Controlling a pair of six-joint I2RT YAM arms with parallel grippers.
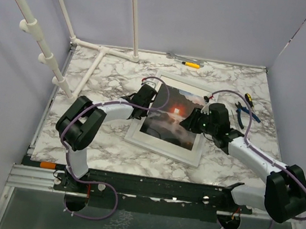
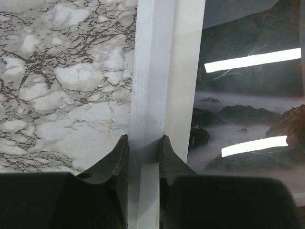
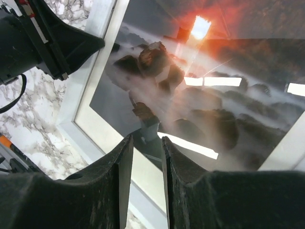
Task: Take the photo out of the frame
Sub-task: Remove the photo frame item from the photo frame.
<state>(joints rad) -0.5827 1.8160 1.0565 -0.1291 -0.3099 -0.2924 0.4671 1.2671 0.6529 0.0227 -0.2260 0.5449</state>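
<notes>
The white frame (image 1: 162, 148) lies face up in the middle of the marble table, with the photo (image 1: 172, 120) of a sunset over misty rocks showing inside its mat. My left gripper (image 1: 144, 99) is at the frame's left side. In the left wrist view its jaws (image 2: 143, 138) sit on either side of the white frame rail (image 2: 150, 71) and press on it, with the photo (image 2: 248, 109) to the right. My right gripper (image 1: 189, 121) hangs over the picture's right part. Its jaws (image 3: 147, 138) stand a little apart above the photo (image 3: 190, 95) with nothing between them.
Blue-handled pliers (image 1: 244, 113) lie right of the frame. A yellow-handled screwdriver (image 1: 191, 64) lies at the table's back edge. A white pipe stand (image 1: 101, 56) occupies the back left corner. Purple walls enclose the table on three sides.
</notes>
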